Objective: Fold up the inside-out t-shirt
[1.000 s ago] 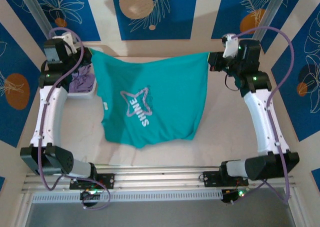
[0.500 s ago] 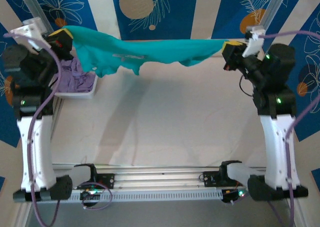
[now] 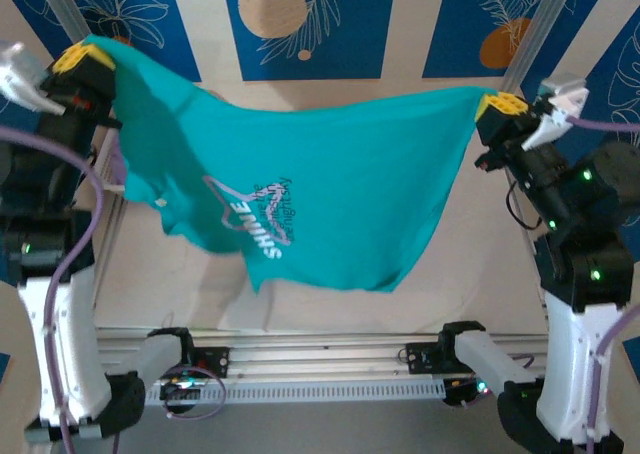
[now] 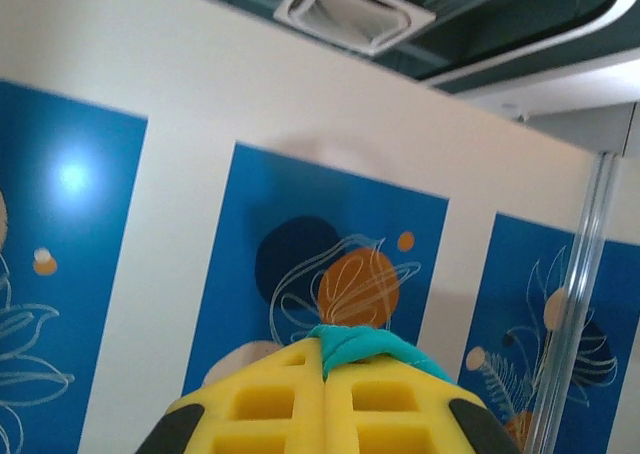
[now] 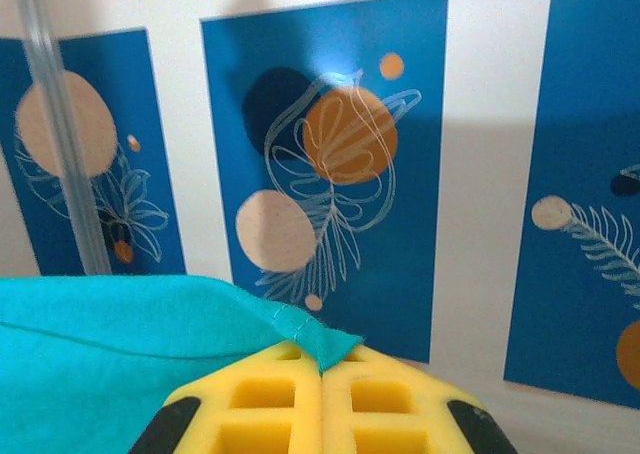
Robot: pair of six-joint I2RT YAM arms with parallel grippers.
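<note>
The teal-green inside-out t-shirt [image 3: 330, 204] hangs stretched in the air between both arms, high above the table, with a pale "SHINE" star print showing near its lower left. My left gripper [image 3: 88, 52] is shut on its upper left corner; a teal bunch of cloth [image 4: 362, 345] pokes out between the yellow fingers [image 4: 260, 404]. My right gripper [image 3: 497, 104] is shut on the upper right corner, where a stitched hem tip [image 5: 318, 340] sticks up between the yellow fingers [image 5: 390, 404]. The shirt's lower edge droops free toward the near rail.
Blue patterned panels line the walls [image 3: 305, 24]. The beige table [image 3: 480, 274] lies below the shirt. A metal rail [image 3: 320, 349] runs along the near edge between the arm bases. Part of a white bin [image 3: 116, 174] peeks out at the left behind the shirt.
Both arms have lifted the shirt off the table, swung it up near the back wall, then brought it forward and higher. It now hangs spread toward the camera, hiding most of the table.
</note>
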